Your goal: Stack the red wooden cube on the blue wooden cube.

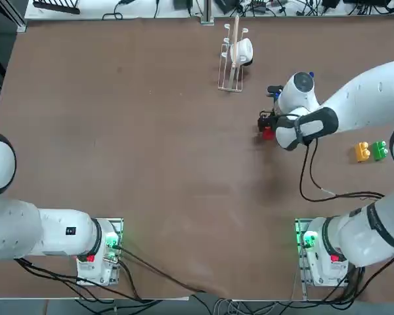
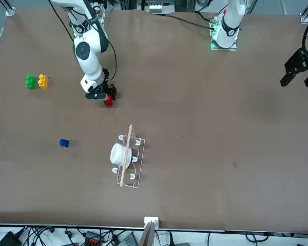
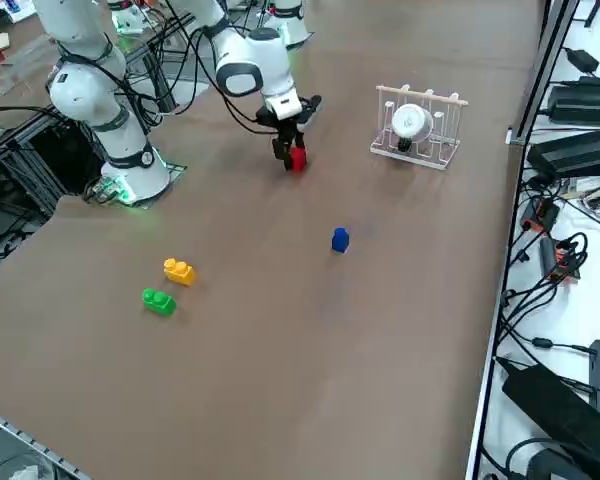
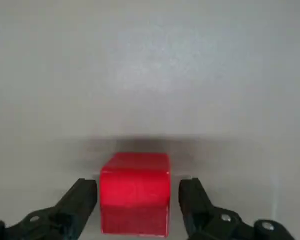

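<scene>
The red wooden cube (image 4: 135,192) rests on the brown table (image 1: 151,144), seen too in the front view (image 2: 109,101) and the right side view (image 3: 298,159). My right gripper (image 4: 138,187) is down at table level and open, one black finger on each side of the cube with a thin gap on both sides; it also shows from overhead (image 1: 266,128). The blue wooden cube (image 2: 64,143) stands alone on the table (image 3: 340,239), farther from the arm's base and apart from the gripper. The arm hides it in the top view.
A wire rack holding a white cup (image 1: 235,56) stands beyond the red cube (image 3: 415,125). A yellow studded block (image 1: 362,152) and a green studded block (image 1: 380,149) lie side by side to the right of the arm.
</scene>
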You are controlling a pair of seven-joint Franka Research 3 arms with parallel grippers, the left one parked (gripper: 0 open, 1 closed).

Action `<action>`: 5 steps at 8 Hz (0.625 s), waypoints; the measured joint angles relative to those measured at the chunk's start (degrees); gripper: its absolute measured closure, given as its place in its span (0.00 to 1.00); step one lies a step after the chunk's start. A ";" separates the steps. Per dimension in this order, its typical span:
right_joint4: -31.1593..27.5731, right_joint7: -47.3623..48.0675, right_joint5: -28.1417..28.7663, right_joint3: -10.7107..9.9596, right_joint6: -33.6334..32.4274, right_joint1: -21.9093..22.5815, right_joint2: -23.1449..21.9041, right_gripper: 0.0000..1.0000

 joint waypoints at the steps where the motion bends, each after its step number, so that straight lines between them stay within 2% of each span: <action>1: -0.01 -0.01 0.00 0.00 0.02 0.00 0.43 0.01; 2: 0.00 -0.05 -0.01 -0.01 0.13 0.01 0.66 0.04; 3: 0.03 -0.06 -0.01 -0.03 0.31 0.00 0.65 0.26; 4: 0.17 -0.11 -0.01 -0.12 0.37 0.01 0.44 0.30; 5: 0.49 -0.20 -0.02 -0.26 0.44 0.00 0.46 0.30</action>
